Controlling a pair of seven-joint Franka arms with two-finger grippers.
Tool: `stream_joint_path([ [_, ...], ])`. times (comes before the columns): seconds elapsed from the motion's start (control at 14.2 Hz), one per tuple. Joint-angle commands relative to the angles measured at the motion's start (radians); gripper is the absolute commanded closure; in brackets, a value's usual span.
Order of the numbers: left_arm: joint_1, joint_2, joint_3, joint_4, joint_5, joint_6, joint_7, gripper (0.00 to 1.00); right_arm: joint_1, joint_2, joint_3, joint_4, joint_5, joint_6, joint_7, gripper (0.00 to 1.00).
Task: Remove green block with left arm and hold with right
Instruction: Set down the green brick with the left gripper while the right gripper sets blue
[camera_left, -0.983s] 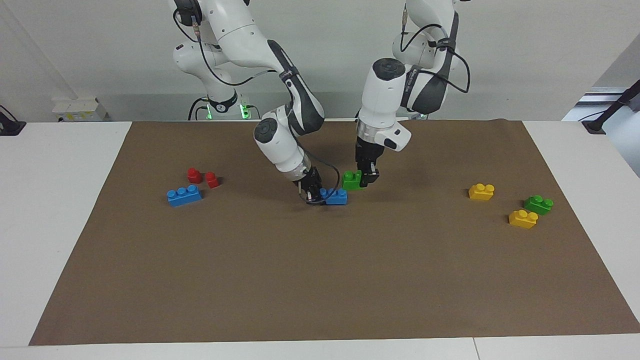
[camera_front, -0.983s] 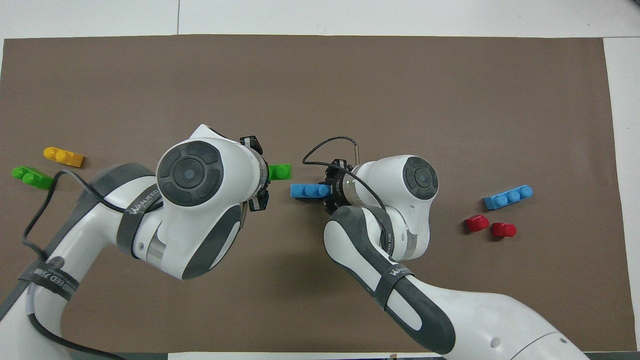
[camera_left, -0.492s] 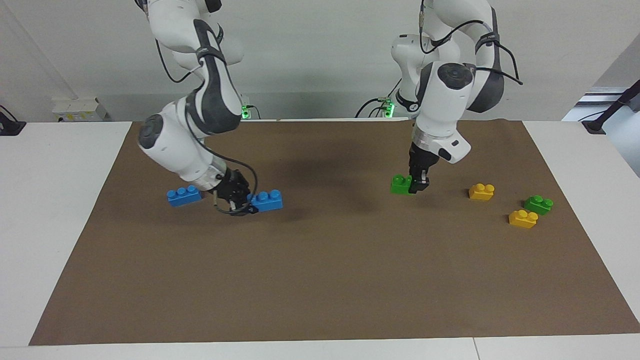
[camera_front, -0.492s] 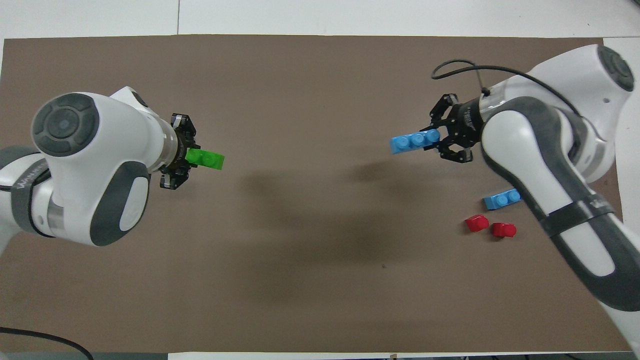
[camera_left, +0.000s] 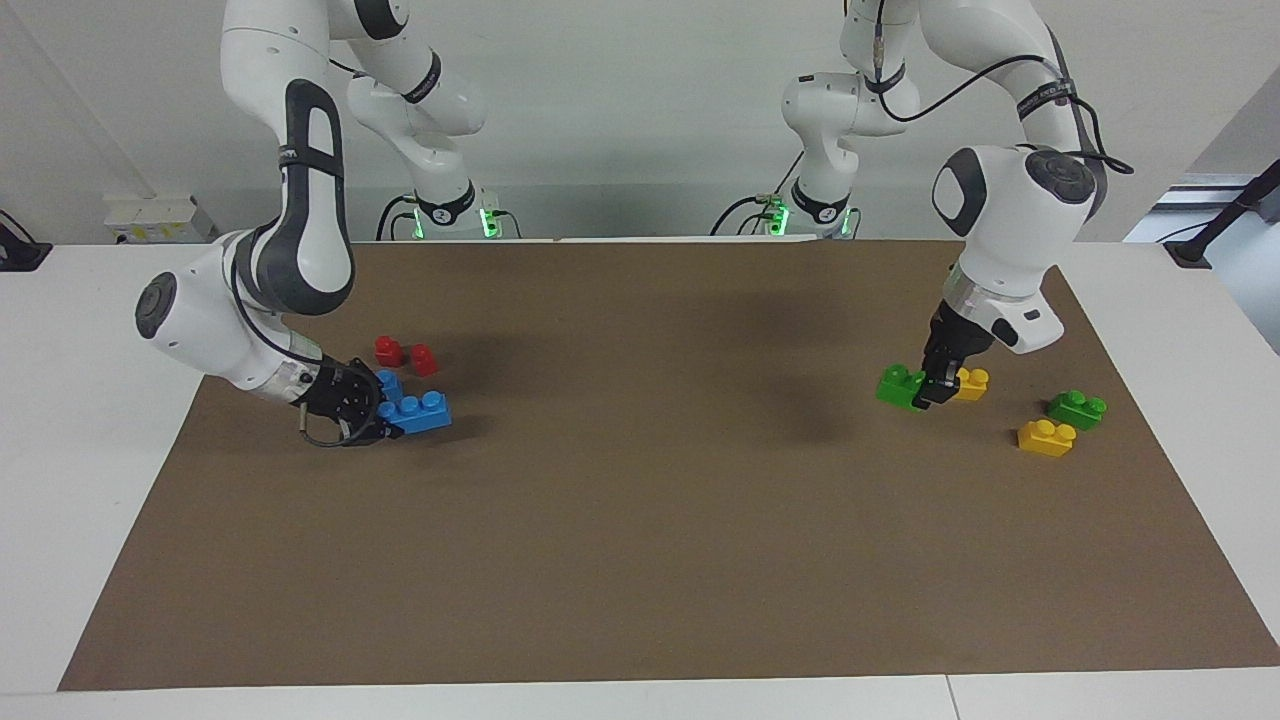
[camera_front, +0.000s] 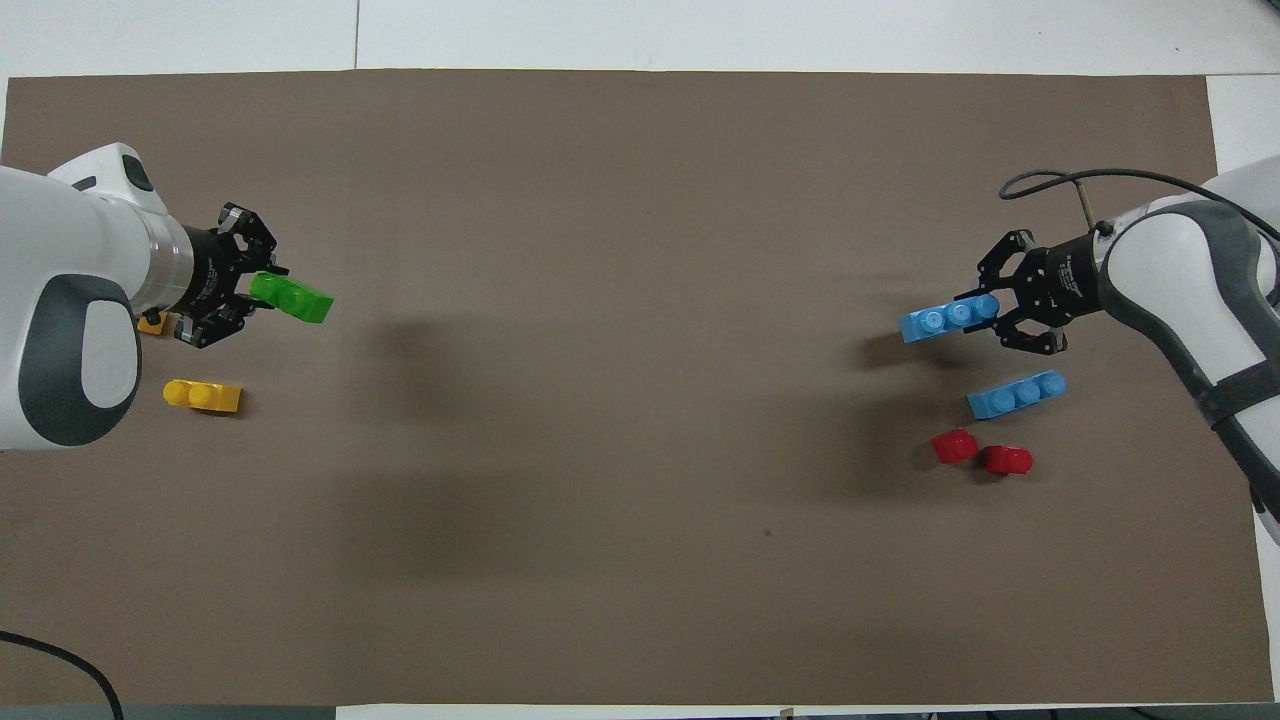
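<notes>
Two claws clamped — green block (camera_left: 899, 387), blue brick (camera_left: 418, 412).

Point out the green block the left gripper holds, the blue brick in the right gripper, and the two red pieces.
green block (camera_front: 297, 298), overhead view, studded top.
blue brick (camera_front: 940, 321), overhead view, middle stud.
red pieces (camera_front: 955, 446), overhead view, top of one piece.

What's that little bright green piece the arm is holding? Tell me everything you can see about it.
The green block is a small, bright light-green toy brick of glossy plastic, with two round studs on top. The left gripper is shut on one of its ends, so the rest sticks out sideways, slightly tilted. It hangs well above the brown mat toward the left arm's end of the table, beside a yellow brick. Only the gripper appears to touch it.
</notes>
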Motion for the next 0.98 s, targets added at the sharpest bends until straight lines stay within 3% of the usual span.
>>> stream_joint_path([
  [0.0, 0.042, 0.070, -0.009, 0.026, -0.015, 0.062, 0.107, 1.00, -0.025, 0.009, 0.018, -0.041, -0.018, 0.074, -0.043, 1.00],
  [0.28, 0.103, 0.124, -0.009, 0.026, -0.009, 0.093, 0.213, 1.00, -0.024, 0.051, 0.019, -0.042, -0.014, 0.134, -0.043, 1.00],
  [0.49, 0.107, 0.195, -0.007, 0.041, 0.000, 0.115, 0.219, 1.00, -0.022, 0.049, 0.019, -0.017, -0.014, 0.093, -0.039, 1.00],
  [0.56, 0.108, 0.217, -0.007, 0.044, 0.000, 0.122, 0.233, 1.00, -0.021, 0.049, 0.019, -0.016, -0.014, 0.088, -0.039, 0.93],
  [0.63, 0.110, 0.229, -0.007, 0.044, 0.000, 0.124, 0.257, 1.00, -0.021, 0.049, 0.019, -0.011, -0.014, 0.086, -0.039, 0.74],
  [0.7, 0.119, 0.234, -0.007, 0.046, 0.002, 0.122, 0.273, 1.00, -0.024, 0.046, 0.019, -0.009, -0.014, 0.086, -0.039, 0.32],
  [0.77, 0.123, 0.246, -0.006, 0.049, 0.002, 0.122, 0.284, 1.00, -0.019, 0.039, 0.019, -0.009, -0.014, 0.086, -0.037, 0.12],
  [0.91, 0.125, 0.272, -0.006, 0.067, 0.002, 0.122, 0.285, 1.00, -0.019, 0.034, 0.019, -0.009, -0.014, 0.085, -0.036, 0.06],
])
